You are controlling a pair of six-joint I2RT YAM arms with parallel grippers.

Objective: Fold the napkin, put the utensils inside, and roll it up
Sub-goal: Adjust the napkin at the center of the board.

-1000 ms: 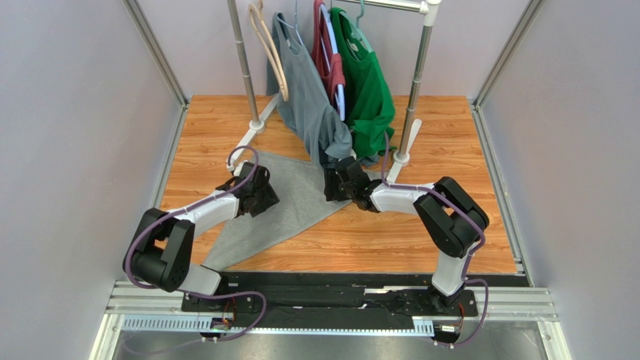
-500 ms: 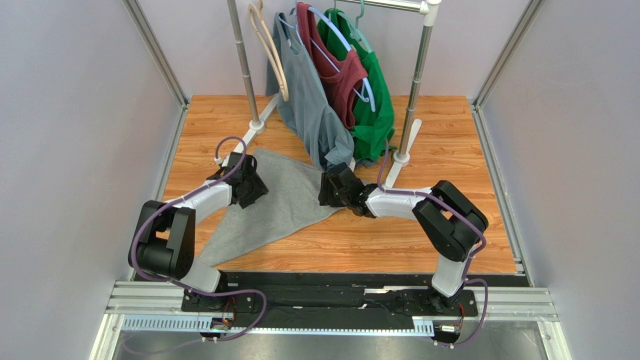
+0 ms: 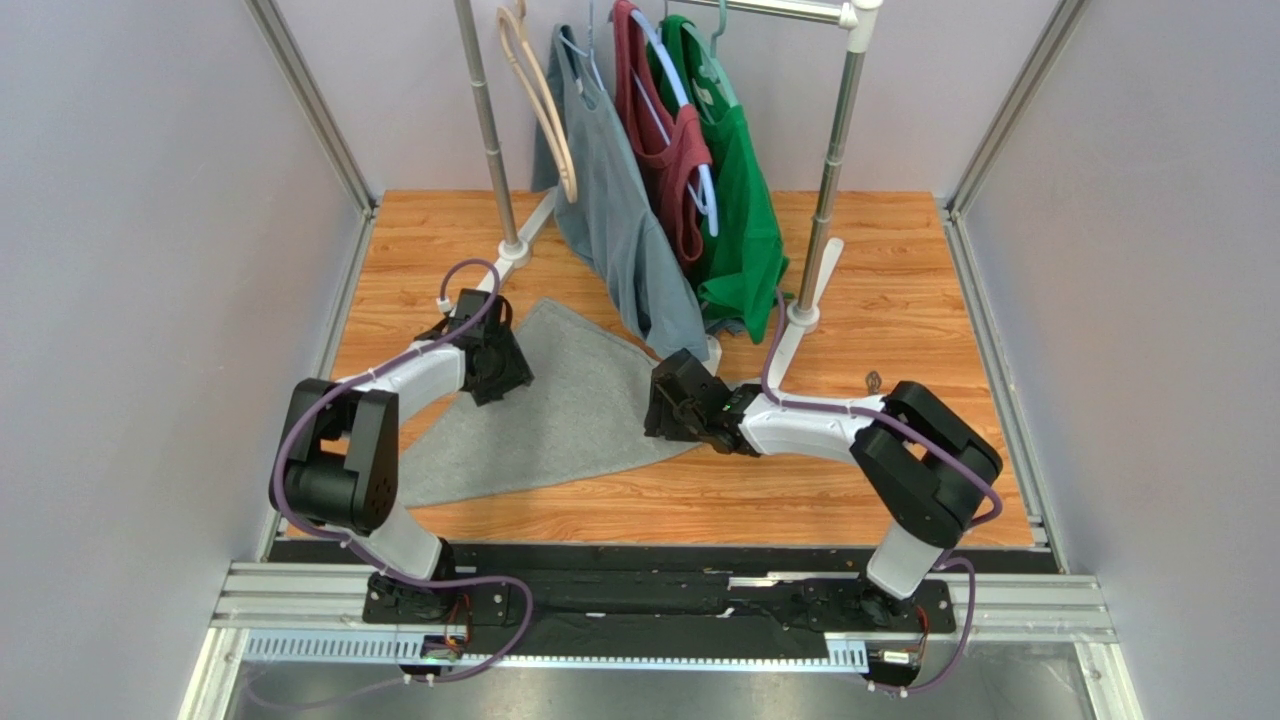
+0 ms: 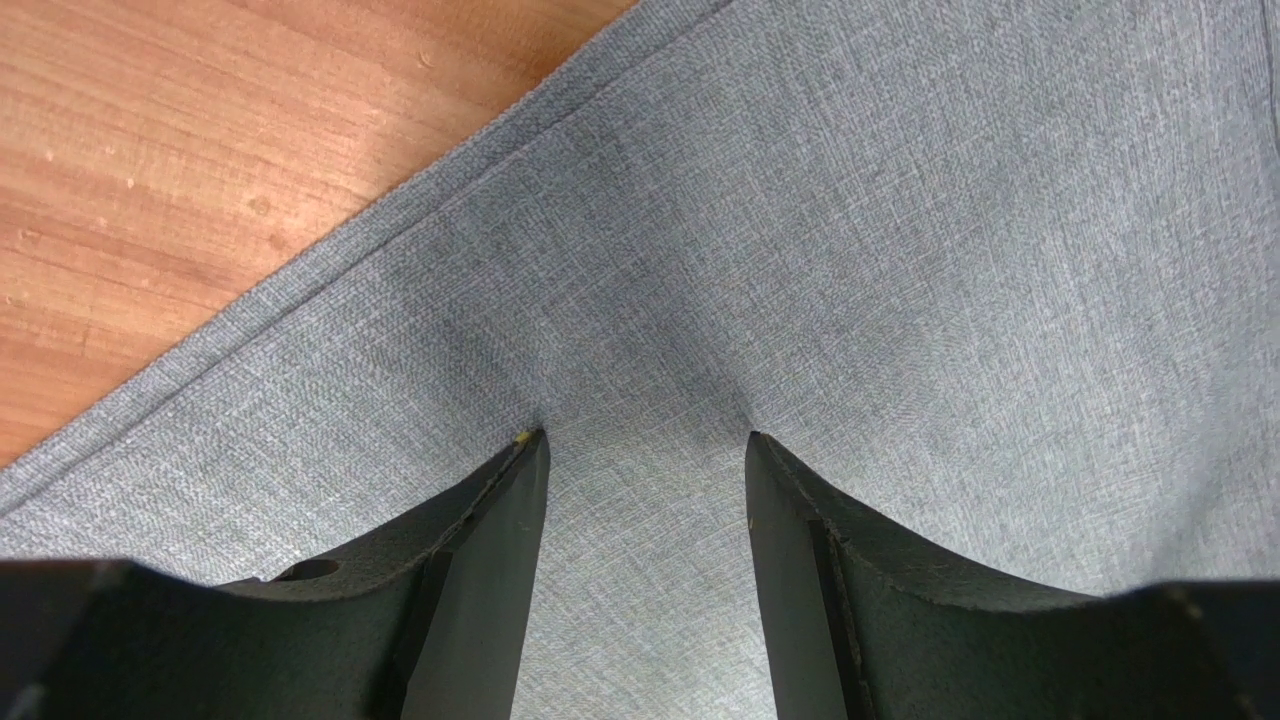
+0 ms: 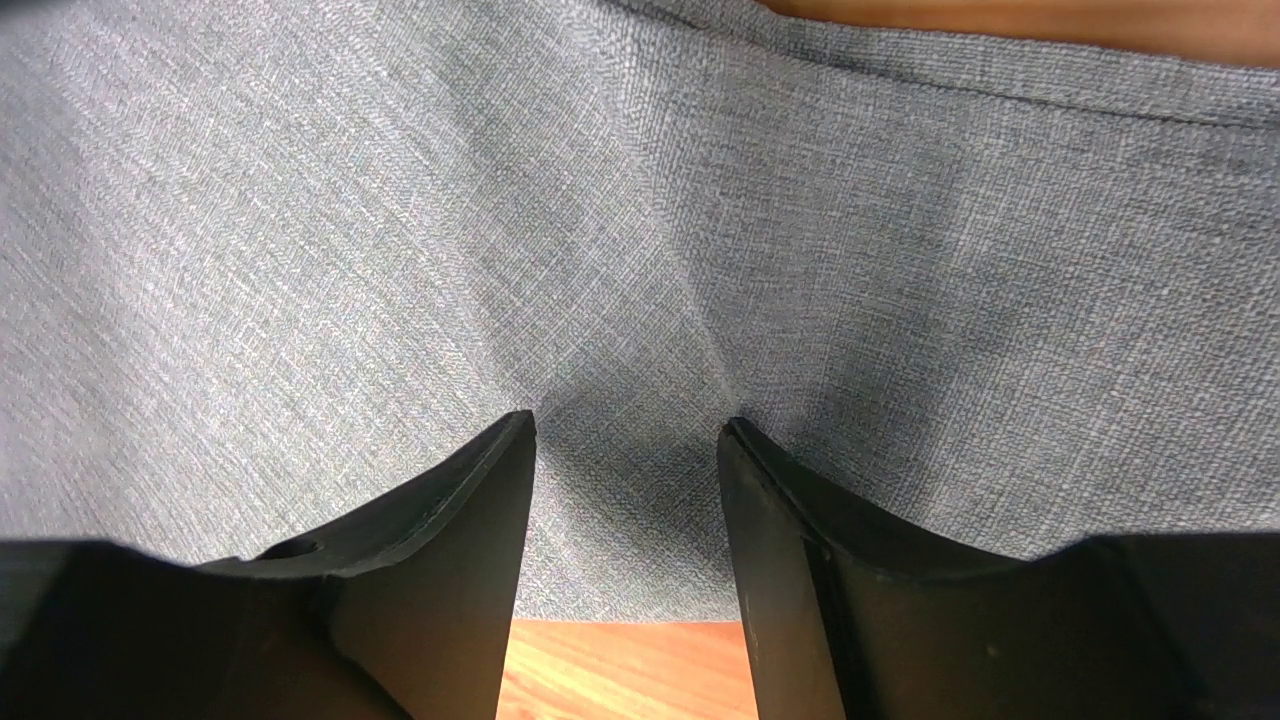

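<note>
The grey napkin [image 3: 579, 408] lies spread on the wooden table between the arms. My left gripper [image 3: 490, 360] rests on its far left edge. In the left wrist view its jaws stand a little apart, and the fingertips [image 4: 529, 450] press into the napkin [image 4: 842, 225], which creases around them. My right gripper [image 3: 676, 405] sits on the napkin's right corner. Its jaws are also a little apart over the napkin [image 5: 451, 195], whose near edge runs between them with bare wood below. No fork shows clearly. A small dark thing [image 3: 870, 381] lies by the right arm, too small to tell.
A clothes rack [image 3: 824, 180] stands at the back on white feet. It holds a grey shirt [image 3: 616, 225], a dark red one [image 3: 672, 143], a green one [image 3: 744, 195] and an empty wooden hanger [image 3: 541, 105]. The grey shirt hangs close above the napkin's far edge.
The left gripper moved toward the far left and the right gripper drew back toward the near side. The napkin between them is pulled wider and flatter. The hanging shirts have swung.
</note>
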